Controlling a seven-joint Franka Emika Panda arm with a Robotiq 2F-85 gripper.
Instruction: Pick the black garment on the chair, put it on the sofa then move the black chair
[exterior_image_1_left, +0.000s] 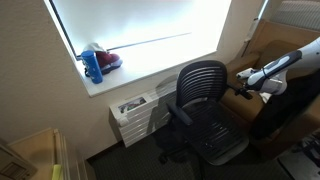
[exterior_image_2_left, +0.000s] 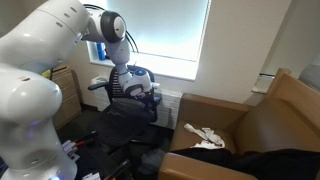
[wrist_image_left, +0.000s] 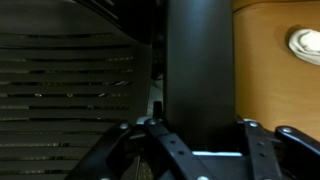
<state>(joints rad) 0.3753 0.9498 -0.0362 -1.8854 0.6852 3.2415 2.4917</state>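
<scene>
- The sofa (exterior_image_2_left: 275, 115) – one of them – is brown, with thick padded arms and a tall back. It fills the 3 to 5 o'clock part of an exterior view and shows as a tan panel at 3 o'clock in the wrist view (wrist_image_left: 270, 80).
- The chair (exterior_image_1_left: 205, 85) – also one – is a black swivel office chair with a rounded, ribbed backrest, armrests and a star base on the floor. It stands just beside the sofa, at the sofa's 9 o'clock in an exterior view (exterior_image_2_left: 128, 105). No cloth lies on its seat.
- The black garment (exterior_image_2_left: 265, 162), one large soft dark heap, lies on the sofa at 5 o'clock of that view, off the chair.
- One small white cloth (exterior_image_2_left: 205, 135) lies crumpled on the sofa seat, at the garment's 10 o'clock.
- The gripper (wrist_image_left: 200, 135) is partly open, with one finger on each side of a black armrest of the chair. From the wrist view I cannot tell whether the fingers press on it. In both exterior views it sits at the chair's sofa-side edge (exterior_image_1_left: 243, 80) (exterior_image_2_left: 152, 95).
- One blue bottle (exterior_image_1_left: 93, 65) stands on the window sill, at 10 o'clock from the chair.
</scene>
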